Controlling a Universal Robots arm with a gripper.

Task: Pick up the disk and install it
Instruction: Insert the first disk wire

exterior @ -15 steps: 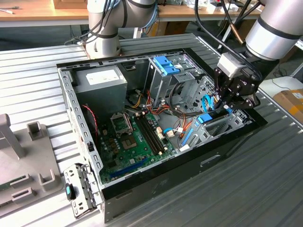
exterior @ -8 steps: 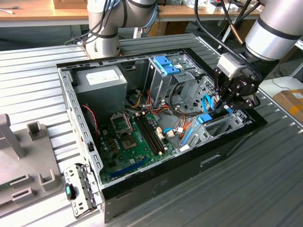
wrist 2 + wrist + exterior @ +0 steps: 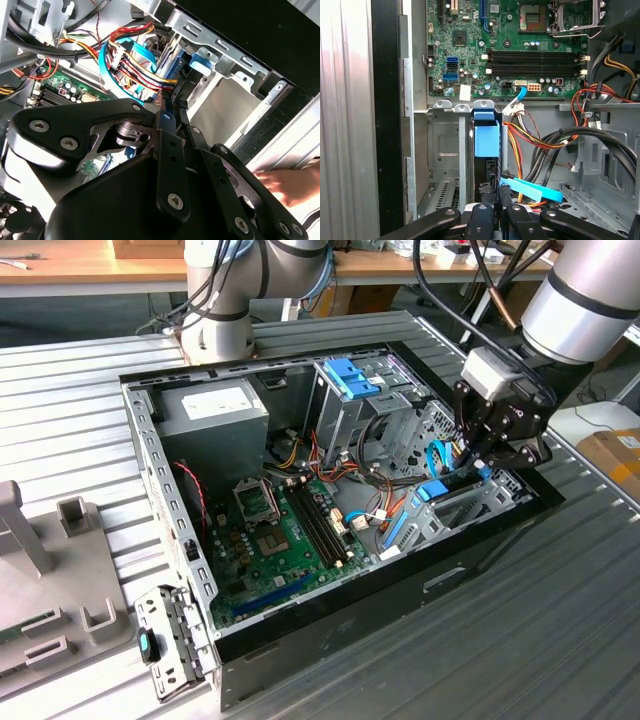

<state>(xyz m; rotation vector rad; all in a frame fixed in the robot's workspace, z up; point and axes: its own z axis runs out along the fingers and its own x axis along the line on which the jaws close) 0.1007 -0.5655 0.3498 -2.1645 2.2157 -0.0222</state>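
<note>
We are holding our hand (image 3: pixel 484 462) still in the open computer case (image 3: pixel 480 550), fingers pinched shut on the disk (image 3: pixel 486 165), which is standing on edge in the drive bay (image 3: pixel 445 150) beside the motherboard (image 3: pixel 520 45). Coloured cables (image 3: pixel 540 145) are trailing just beside it, and the case is resting on the ribbed counter (image 3: pixel 560 640).

Drive bay (image 3: pixel 445 150) beside the disk (image 3: pixel 486 140) stands open. Cable bundle (image 3: pixel 545 140) crowds the disk's other side. Case wall (image 3: pixel 480 550) bounds the bay at the exterior view's right.
</note>
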